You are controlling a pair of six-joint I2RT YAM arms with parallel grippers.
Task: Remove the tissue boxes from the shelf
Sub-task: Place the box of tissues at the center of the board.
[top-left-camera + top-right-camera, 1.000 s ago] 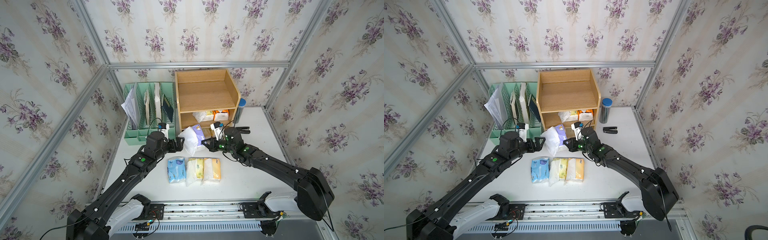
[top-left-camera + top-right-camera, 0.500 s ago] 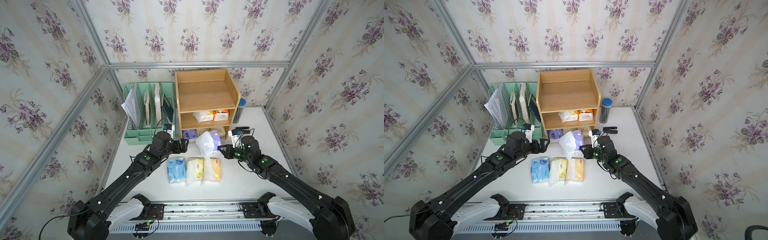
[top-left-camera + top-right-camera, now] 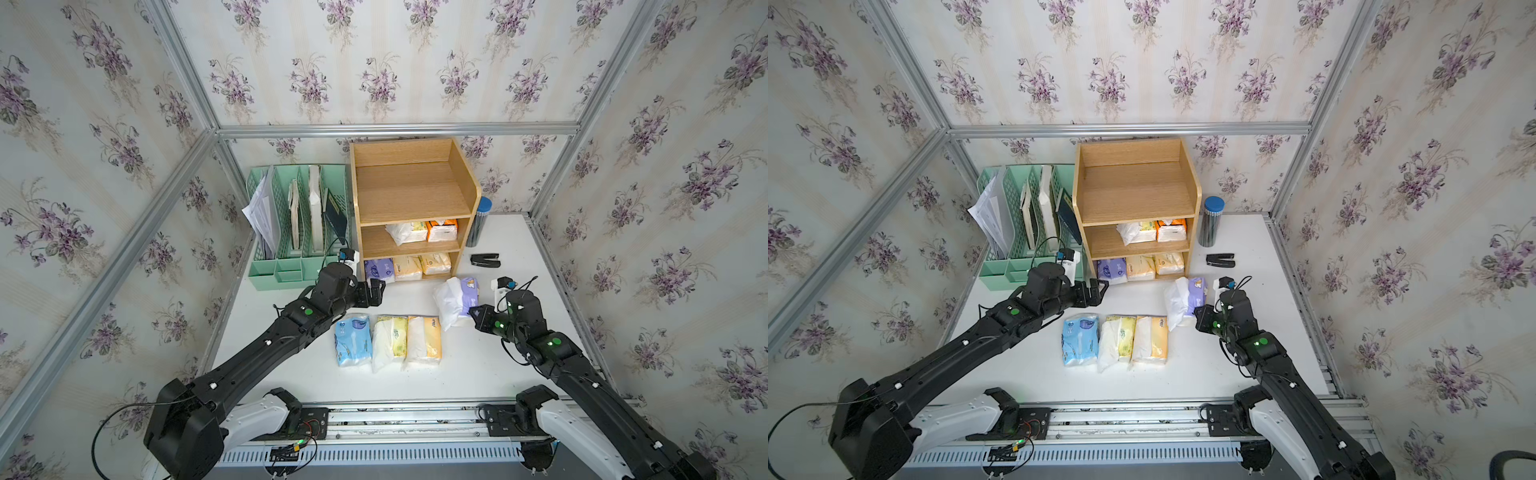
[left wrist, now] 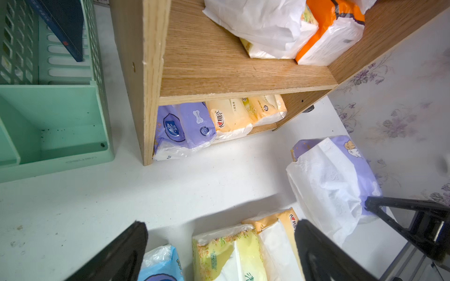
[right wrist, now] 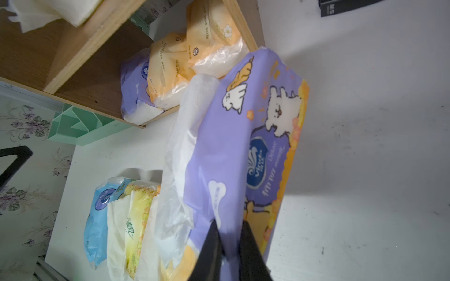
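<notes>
Between the fingers of the right tool (image 5: 229, 231), one end of the purple tissue pack (image 5: 231, 146) is pinched tight. The pack stretches away from that tool toward the shelf (image 3: 411, 195), with loose white wrapper bulging along one side. Whether its far end touches the desk (image 3: 478, 365) is hard to call. Just off that tool's side, three packs lie in a tidy row on the desk: the orange pack (image 3: 424, 338) nearest, then the yellow pack (image 3: 390, 340), then the light blue pack (image 3: 352, 338) farthest out.

Now the left tool (image 3: 376, 286): fingers spread wide, gripping nothing, poised above the desk. Right ahead of its tips, the shelf's bottom tier holds a second purple pack (image 4: 185, 124) beside a pair of pale orange packs (image 4: 231, 119). One tier higher, a white-wrapped pack (image 4: 263, 26) and a bright orange pack (image 4: 328, 31) sit touching.
</notes>
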